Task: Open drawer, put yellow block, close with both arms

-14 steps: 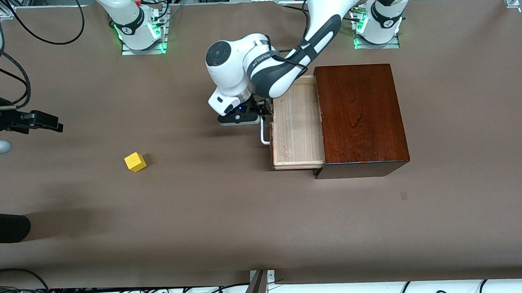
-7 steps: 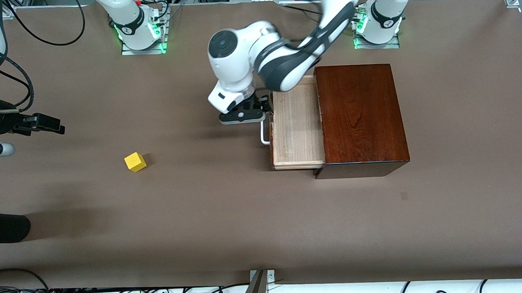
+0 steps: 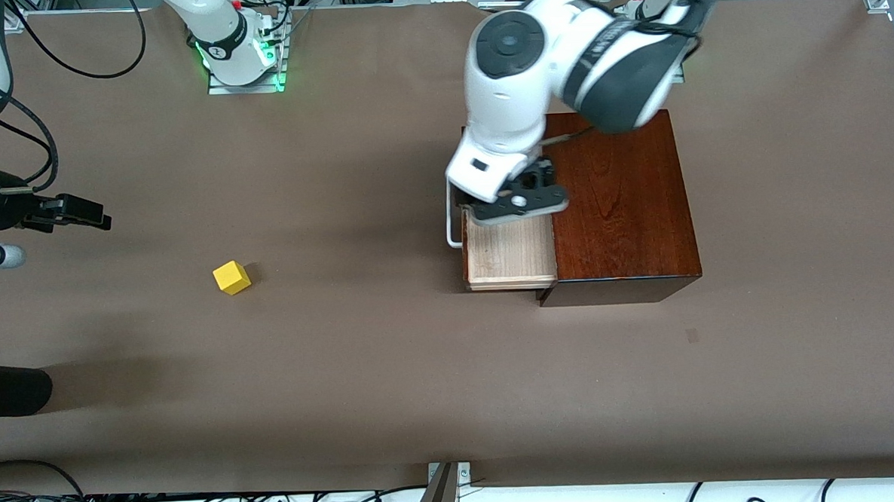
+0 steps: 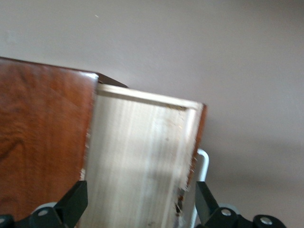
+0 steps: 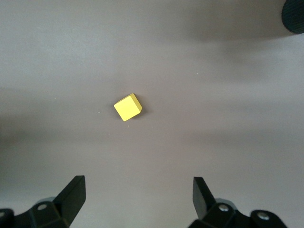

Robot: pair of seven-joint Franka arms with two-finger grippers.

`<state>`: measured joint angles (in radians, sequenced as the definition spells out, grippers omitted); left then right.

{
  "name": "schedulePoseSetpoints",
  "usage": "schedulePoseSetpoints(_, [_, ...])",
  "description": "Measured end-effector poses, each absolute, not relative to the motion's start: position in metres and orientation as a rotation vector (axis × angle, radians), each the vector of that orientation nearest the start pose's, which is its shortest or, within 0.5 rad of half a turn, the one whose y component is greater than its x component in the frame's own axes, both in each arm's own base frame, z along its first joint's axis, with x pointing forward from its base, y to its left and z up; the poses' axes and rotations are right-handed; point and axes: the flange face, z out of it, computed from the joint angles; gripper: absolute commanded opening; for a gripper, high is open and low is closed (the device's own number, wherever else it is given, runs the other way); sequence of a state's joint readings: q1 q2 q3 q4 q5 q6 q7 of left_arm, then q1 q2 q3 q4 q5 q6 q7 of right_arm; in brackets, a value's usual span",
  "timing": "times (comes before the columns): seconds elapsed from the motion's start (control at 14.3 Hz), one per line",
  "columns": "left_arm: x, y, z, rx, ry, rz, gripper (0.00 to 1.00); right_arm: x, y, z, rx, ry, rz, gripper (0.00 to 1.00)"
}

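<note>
Front view: drawer [image 3: 509, 259] open; left end effector [image 3: 519, 202] spread empty above it; right end effector [image 5: 137, 202], agape, must grasp yellow block [image 3: 232, 278] at its 4 o'clock.

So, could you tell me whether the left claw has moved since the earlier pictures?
Yes: the left claw has left the white U-shaped bar handle and now hangs over the pale drawer tray.

The left gripper [image 3: 519, 200] hangs over the open drawer [image 3: 509, 254], beside its white handle [image 3: 451, 224]. The yellow block [image 3: 232, 278] lies well apart from the right gripper [image 3: 75, 210].
</note>
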<state>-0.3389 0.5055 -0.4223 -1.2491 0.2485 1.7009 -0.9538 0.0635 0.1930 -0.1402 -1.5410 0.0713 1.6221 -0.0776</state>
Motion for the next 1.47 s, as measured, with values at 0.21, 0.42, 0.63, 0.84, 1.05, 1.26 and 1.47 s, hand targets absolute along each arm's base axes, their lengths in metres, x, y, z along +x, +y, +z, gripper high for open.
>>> schedulePoseSetpoints(0.21, [0.584, -0.364, 0.508, -3.091, -0.364, -0.023, 1.00, 0.610, -0.031, 0.523, -3.084, 0.005, 0.188, 1.00])
schedulePoseSetpoints(0.42, [0.606, -0.291, 0.535, -3.145, -0.272, 0.066, 1.00, 0.622, -0.013, 0.493, -3.084, -0.048, 0.239, 1.00])
schedulePoseSetpoints(0.63, [0.617, -0.214, 0.557, -3.166, -0.163, 0.130, 1.00, 0.636, 0.029, 0.456, -3.089, -0.190, 0.241, 1.00])
schedulePoseSetpoints(0.84, [0.616, -0.140, 0.573, -3.193, -0.022, 0.168, 1.00, 0.652, 0.050, 0.394, -3.083, -0.417, 0.153, 1.00])
schedulePoseSetpoints(1.05, [0.602, -0.083, 0.582, -3.185, 0.093, 0.177, 1.00, 0.646, 0.056, 0.314, -3.077, -0.591, 0.044, 1.00])
schedulePoseSetpoints(1.26, [0.585, -0.052, 0.588, -3.182, 0.162, 0.180, 1.00, 0.623, 0.052, 0.259, -3.055, -0.789, -0.065, 1.00])
schedulePoseSetpoints(1.47, [0.580, -0.050, 0.588, -3.182, 0.175, 0.186, 1.00, 0.608, 0.049, 0.234, -3.040, -0.873, -0.074, 1.00])
